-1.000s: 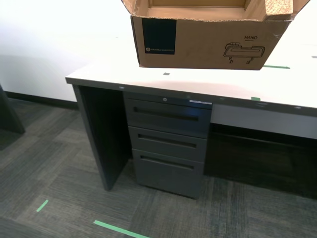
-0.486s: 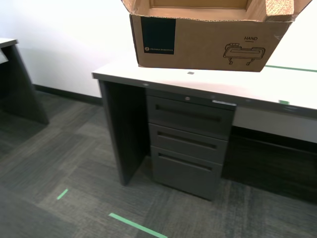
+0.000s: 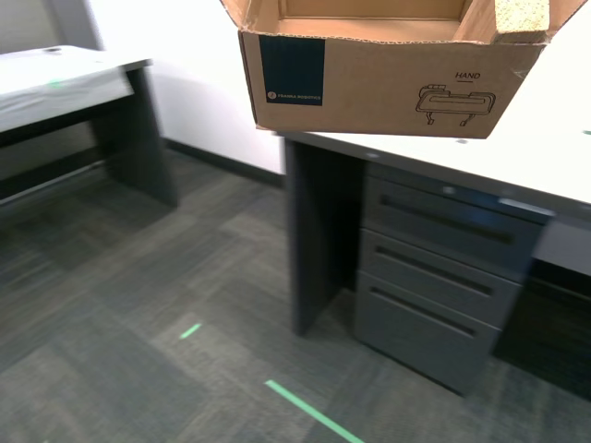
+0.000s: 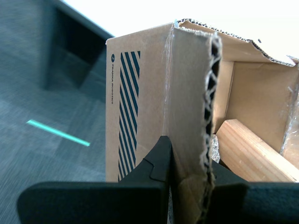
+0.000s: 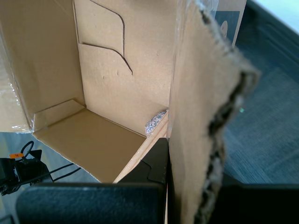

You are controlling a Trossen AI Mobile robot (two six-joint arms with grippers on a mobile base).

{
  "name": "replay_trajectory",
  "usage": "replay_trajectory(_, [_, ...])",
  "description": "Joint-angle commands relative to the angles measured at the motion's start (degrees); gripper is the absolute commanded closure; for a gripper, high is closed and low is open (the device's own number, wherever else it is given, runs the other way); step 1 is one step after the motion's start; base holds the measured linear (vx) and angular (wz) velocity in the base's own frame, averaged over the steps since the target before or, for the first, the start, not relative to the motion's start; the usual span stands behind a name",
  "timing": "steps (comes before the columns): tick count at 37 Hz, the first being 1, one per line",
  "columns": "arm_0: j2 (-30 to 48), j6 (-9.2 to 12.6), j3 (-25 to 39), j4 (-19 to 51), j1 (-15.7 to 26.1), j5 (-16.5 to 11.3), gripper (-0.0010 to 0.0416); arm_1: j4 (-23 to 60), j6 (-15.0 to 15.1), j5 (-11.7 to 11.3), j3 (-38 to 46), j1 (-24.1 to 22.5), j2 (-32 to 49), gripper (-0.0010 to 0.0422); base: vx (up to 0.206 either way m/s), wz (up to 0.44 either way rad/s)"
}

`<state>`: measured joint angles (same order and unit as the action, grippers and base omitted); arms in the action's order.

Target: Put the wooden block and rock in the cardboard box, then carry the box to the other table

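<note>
Since a second ago the whole scene has slid toward the exterior view's right, so the camera has turned; the cardboard box (image 3: 383, 78) keeps its place high in that view, held off the floor. Nearest, my second hand (image 4: 187, 175) is clamped on one end wall of the box, one finger outside by the striped print, one inside. Just beyond the inner finger lies the wooden block (image 4: 250, 154), with a bit of the rock (image 4: 214, 148) showing beside it. My first hand (image 5: 187, 172) grips a torn flap at the box's other end; past it the rock (image 5: 156, 121) peeks out on the box floor. Below the box stands a cream table (image 3: 517, 157) with grey drawers (image 3: 443, 277). Farther off, at the exterior view's left, is the other table (image 3: 55, 88).
</note>
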<state>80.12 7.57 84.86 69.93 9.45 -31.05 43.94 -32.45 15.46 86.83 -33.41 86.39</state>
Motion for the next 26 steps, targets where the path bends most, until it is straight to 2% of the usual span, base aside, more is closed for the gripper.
replay_trajectory(1, [-0.1, 0.1, 0.0, 0.0, 0.1, -0.5, 0.0406, 0.6, -0.1, 0.0, 0.1, 0.0, -0.1, 0.0413, 0.012, 0.503])
replay_trajectory(11, [-0.1, 0.2, 0.0, 0.0, 0.1, -0.5, 0.0406, 0.6, 0.7, 0.0, 0.1, 0.0, -0.1, 0.0412, 0.014, 0.469])
replay_trajectory(17, [-0.1, 0.6, 0.0, 0.0, 0.1, -0.5, 0.0406, 0.5, 3.0, 0.0, 0.1, 0.0, -0.1, 0.0413, 0.009, 0.395])
replay_trajectory(26, [-0.1, 0.8, 0.0, 0.0, 0.1, -0.5, 0.0406, -0.1, 2.9, 0.0, 0.1, 0.0, -0.1, 0.0413, 0.006, 0.314])
